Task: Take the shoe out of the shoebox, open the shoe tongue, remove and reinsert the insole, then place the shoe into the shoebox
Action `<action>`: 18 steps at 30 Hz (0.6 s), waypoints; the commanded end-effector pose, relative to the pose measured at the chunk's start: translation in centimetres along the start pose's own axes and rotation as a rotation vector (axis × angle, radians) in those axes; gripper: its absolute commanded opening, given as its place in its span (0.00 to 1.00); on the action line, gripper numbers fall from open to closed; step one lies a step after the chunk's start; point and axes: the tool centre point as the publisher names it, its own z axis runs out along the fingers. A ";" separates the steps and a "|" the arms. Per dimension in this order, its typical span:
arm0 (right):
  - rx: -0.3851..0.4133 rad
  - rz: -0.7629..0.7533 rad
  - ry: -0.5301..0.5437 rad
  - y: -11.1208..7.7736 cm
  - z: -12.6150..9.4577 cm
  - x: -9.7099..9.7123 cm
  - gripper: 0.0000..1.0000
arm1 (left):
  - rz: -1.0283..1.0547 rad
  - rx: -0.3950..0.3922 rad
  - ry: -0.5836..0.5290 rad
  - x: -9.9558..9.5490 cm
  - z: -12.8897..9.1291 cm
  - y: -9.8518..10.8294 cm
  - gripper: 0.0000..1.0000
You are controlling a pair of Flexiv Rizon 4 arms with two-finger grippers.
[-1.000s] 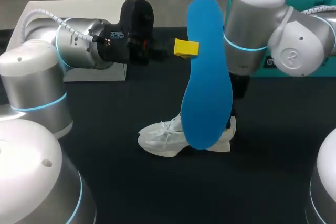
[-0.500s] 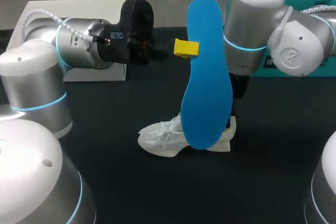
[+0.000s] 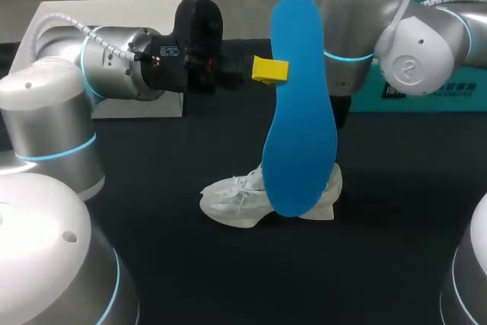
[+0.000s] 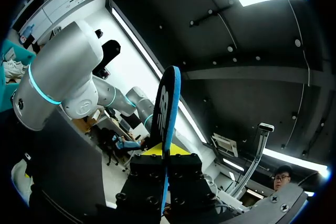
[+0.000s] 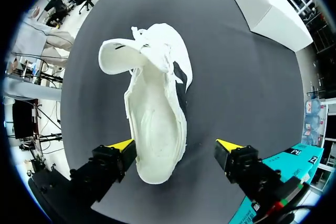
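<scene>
A blue insole (image 3: 300,119) hangs upright above the table, with my left gripper (image 3: 269,70) shut on its edge near the upper end. In the left wrist view the insole (image 4: 169,103) stands edge-on between that gripper's (image 4: 164,153) yellow tips. The white shoe (image 3: 255,199) sits on the black table behind the insole's lower end, tongue folded forward. My right gripper (image 5: 176,148) hovers open over the shoe (image 5: 157,114), its fingers either side of the heel without touching. The shoe's inside lies bare. In the head view the insole hides the right gripper.
A teal shoebox (image 3: 434,97) stands at the back right, under my right arm. A white box (image 3: 114,104) sits at the back left behind my left arm, also seen past the shoe's toe as the white box (image 5: 273,9).
My right arm has drawn back a little toward the far side. The left arm, the insole and the shoe have stayed put.
</scene>
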 end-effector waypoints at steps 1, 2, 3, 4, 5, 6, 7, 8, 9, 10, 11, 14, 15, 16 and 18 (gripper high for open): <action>0.044 -0.012 0.031 2.5 2.0 -1.7 1.00 | 0.001 0.002 0.000 0.0 0.0 0.0 0.00; 0.052 -0.011 0.043 2.7 2.3 -1.8 1.00 | 0.001 0.002 0.000 0.0 0.0 0.0 0.00; 0.033 -0.016 0.031 2.9 2.5 -1.9 1.00 | 0.001 0.002 0.000 0.0 0.0 0.0 0.00; 0.028 -0.012 0.028 3.0 2.6 -1.8 1.00 | 0.001 0.002 0.000 0.0 0.0 0.0 0.00; 0.031 -0.006 0.031 3.1 2.8 -1.8 1.00 | 0.001 0.002 0.000 0.0 0.0 0.0 0.00; 0.027 -0.005 0.031 3.2 3.0 -1.8 1.00 | 0.001 0.002 0.000 0.0 0.0 0.0 0.00; 0.023 -0.005 0.031 3.3 3.2 -1.8 1.00 | 0.001 0.002 0.000 0.0 0.0 0.0 0.00; 0.022 -0.004 0.032 3.4 3.4 -1.8 1.00 | 0.001 0.002 0.000 0.0 0.0 0.0 0.00; 0.018 -0.005 0.035 3.5 3.6 -1.8 1.00 | 0.001 0.002 0.000 0.0 0.0 0.0 0.00; 0.016 -0.007 0.040 3.7 3.9 -1.9 1.00 | 0.001 0.002 0.000 0.0 0.0 0.0 0.00; 0.018 -0.009 0.045 3.8 4.1 -2.0 1.00 | 0.001 0.002 0.000 0.0 0.0 0.0 0.00; 0.012 -0.011 0.047 4.1 4.5 -2.1 1.00 | 0.001 0.002 0.000 0.0 0.0 0.0 0.00; 0.010 -0.011 0.048 4.1 4.7 -2.1 1.00 | 0.001 0.002 0.000 0.0 0.0 0.0 0.00; 0.006 -0.011 0.052 4.2 4.8 -2.1 1.00 | 0.001 0.002 0.000 0.0 0.0 0.0 0.00; -0.001 -0.014 0.058 4.4 5.1 -2.1 1.00 | 0.001 0.002 0.000 0.0 0.0 0.0 0.00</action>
